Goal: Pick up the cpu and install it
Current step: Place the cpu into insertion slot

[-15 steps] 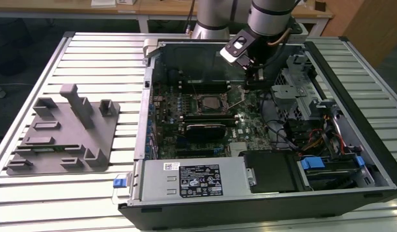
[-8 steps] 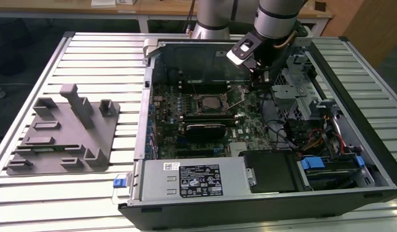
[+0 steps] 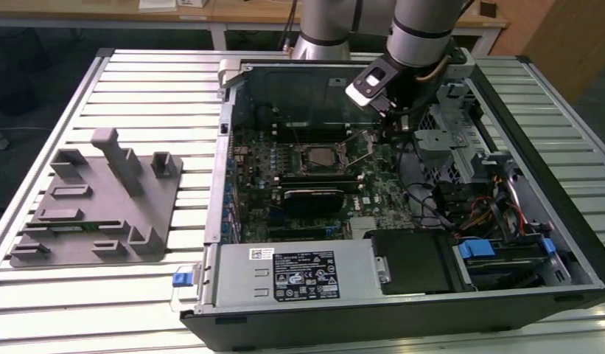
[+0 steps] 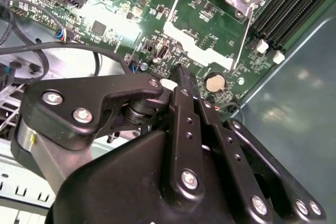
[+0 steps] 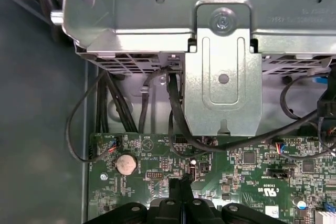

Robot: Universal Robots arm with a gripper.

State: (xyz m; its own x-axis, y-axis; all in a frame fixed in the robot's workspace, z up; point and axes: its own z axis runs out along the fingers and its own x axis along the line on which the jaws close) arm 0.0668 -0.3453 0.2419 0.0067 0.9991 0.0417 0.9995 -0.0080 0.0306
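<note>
Inside the open computer case (image 3: 233, 96), the cpu (image 3: 318, 157) shows as a small silver square lying in the motherboard's metal-framed socket. The socket's load plate (image 4: 210, 30) is swung open toward the exterior view's right. My gripper (image 3: 393, 127) hangs just right of the socket, low over the green board, between the open plate and the metal drive cage (image 5: 223, 77). In both wrist views its black fingers (image 5: 181, 190) are pressed together with nothing between them. The fingertips (image 4: 181, 72) hover close to a coin battery (image 5: 126, 164).
A grey moulded fixture (image 3: 96, 199) lies on the slatted table at the exterior view's left. In the case are a power supply (image 3: 292, 274), a black block (image 3: 317, 198) below the socket, black cables (image 5: 178, 119) and coloured wires (image 3: 484, 214) by the drive cage.
</note>
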